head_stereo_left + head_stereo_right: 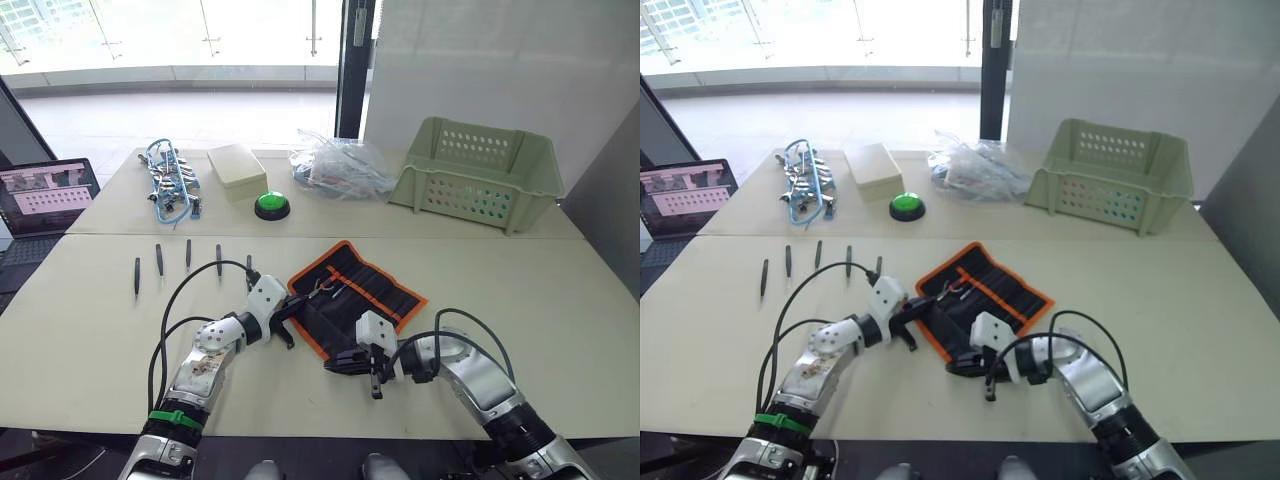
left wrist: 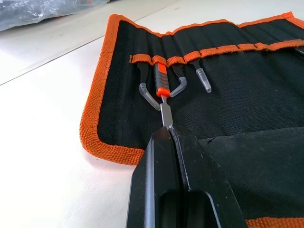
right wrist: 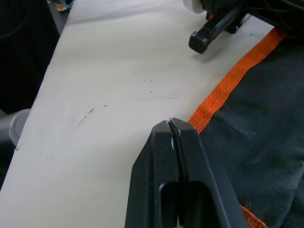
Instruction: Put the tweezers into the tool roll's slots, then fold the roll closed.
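Note:
The tool roll (image 1: pixel 365 285) lies open at the table's middle, black with orange edging, and its near part is rumpled upward. Capped tool tips and an orange-handled tool (image 2: pixel 161 78) sit in its slots (image 2: pixel 190 53). Several dark tweezers (image 1: pixel 158 260) lie in a row on the table, left of the roll. My left gripper (image 1: pixel 287 332) is shut at the roll's left corner. Its tips (image 2: pixel 168 130) cover the end of the orange tool's metal blade, and whether they pinch it is hidden. My right gripper (image 1: pixel 345 362) is shut over the roll's near orange edge (image 3: pixel 223 85).
Along the table's far side stand a blue-corded tool cluster (image 1: pixel 170 182), a beige box (image 1: pixel 237 165), a green button (image 1: pixel 271 205), a clear plastic bag (image 1: pixel 338 165) and a green basket (image 1: pixel 480 172). A laptop (image 1: pixel 45 200) sits at the far left.

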You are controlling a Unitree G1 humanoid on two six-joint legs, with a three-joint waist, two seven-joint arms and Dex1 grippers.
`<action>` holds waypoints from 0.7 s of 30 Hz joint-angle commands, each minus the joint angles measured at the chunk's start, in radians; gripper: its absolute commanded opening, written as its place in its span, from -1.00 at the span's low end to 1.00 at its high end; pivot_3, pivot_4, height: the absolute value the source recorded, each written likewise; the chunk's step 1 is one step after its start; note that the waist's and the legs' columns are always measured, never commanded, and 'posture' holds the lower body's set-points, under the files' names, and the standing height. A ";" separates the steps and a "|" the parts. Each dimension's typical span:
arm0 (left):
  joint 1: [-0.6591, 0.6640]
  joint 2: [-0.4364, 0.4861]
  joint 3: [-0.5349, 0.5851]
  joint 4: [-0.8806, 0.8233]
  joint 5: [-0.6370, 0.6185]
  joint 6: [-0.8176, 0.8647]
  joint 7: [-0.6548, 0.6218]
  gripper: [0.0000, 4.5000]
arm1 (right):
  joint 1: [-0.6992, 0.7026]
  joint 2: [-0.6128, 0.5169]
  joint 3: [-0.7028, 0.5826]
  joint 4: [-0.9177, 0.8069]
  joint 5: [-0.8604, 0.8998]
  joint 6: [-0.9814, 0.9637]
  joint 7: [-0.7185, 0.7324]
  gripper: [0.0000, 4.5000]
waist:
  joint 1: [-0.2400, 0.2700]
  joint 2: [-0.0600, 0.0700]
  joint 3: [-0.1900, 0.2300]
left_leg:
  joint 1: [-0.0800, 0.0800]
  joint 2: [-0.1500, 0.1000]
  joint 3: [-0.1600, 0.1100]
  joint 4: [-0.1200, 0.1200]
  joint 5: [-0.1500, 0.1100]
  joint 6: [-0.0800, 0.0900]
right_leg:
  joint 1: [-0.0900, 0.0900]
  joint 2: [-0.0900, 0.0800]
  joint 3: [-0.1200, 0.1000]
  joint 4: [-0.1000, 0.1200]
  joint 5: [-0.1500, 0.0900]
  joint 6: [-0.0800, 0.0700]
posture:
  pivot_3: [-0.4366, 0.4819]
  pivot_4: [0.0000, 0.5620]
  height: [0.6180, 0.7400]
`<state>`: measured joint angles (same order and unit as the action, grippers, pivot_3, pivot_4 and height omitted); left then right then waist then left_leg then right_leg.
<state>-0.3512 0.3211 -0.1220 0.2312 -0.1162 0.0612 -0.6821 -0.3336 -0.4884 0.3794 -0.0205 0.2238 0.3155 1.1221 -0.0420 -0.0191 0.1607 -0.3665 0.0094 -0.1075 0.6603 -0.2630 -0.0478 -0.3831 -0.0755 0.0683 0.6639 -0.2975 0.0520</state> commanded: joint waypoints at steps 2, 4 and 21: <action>-0.008 0.034 0.021 0.046 0.016 -0.020 -0.002 -0.98 | 0.019 -0.014 -0.025 -0.010 0.045 0.078 0.017 -1.00 | -0.001 0.000 0.000 | 0.000 0.000 0.000 0.000 0.000 0.000 | 0.000 0.000 0.000 0.000 0.000 0.000 | -0.05 -0.47 1.00; -0.026 0.045 0.038 0.059 0.013 -0.048 0.005 -0.98 | 0.023 -0.021 -0.067 -0.066 0.105 0.127 0.021 -1.00 | -0.001 0.000 0.000 | -0.001 0.000 0.000 0.000 0.000 0.000 | -0.001 0.000 0.000 0.000 0.000 0.000 | -0.05 -0.47 1.00; 0.143 0.302 0.359 -0.443 -0.369 0.268 -0.121 -0.98 | -0.008 -0.119 -0.477 -0.029 0.334 0.158 -0.023 -1.00 | -0.002 -0.001 0.008 | -0.004 0.001 0.000 -0.001 0.000 0.000 | -0.005 0.001 0.000 0.000 0.000 0.000 | -0.05 -0.47 1.00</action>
<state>-0.2105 0.6101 0.2076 -0.1551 -0.4549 0.3117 -0.7982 -0.3284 -0.5950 -0.0870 -0.0553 0.5671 0.5100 1.0755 -0.0444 -0.0206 0.1685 -0.3711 0.0108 -0.1069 0.6591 -0.2630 -0.0478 -0.3884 -0.0750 0.0684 0.6636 -0.2975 0.0519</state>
